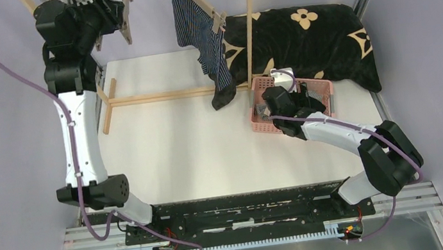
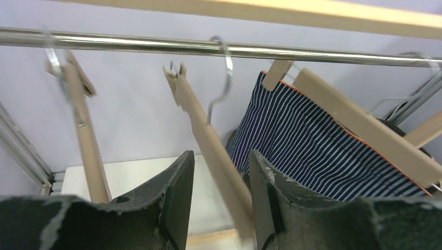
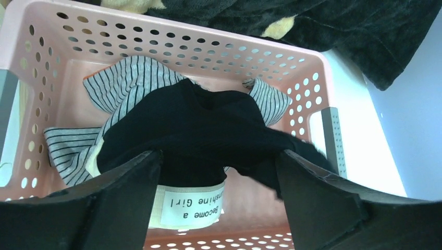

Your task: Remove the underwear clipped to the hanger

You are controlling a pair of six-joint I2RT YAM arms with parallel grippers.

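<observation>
Lilac walls enclose a white counter (image 1: 177,150) where a pink perforated plastic basket (image 1: 325,85) sits at the right, in front of a rumpled black blanket with beige flower motifs (image 1: 323,34).

Inside the basket lie two of the three garments. A grey-white fine-striped pair of boxer shorts (image 3: 130,78) is spread along the bottom. A black pair of boxer shorts (image 3: 208,130) is heaped on top of it, with a white printed label (image 3: 190,205) showing at its near edge. The right tool (image 3: 218,156) hangs directly over the basket with its fingers spread wide on either side of the black pair, gripping nothing.

To the left of the basket, a dark navy pair of boxer shorts with thin pale stripes (image 1: 189,19) hangs clipped to a pale wooden hanger (image 2: 365,125), its lower hem drooping close to the basket's left wall.

Far to the left of the basket and well above it, the left tool (image 2: 220,161) is raised to a chrome rail (image 2: 156,46). Its fingers are parted, and a bare, blurred wooden hanger (image 2: 208,135) passes between them, with a visible gap on one side. A second bare wooden hanger (image 2: 83,130) dangles from the rail farther from the basket.
</observation>
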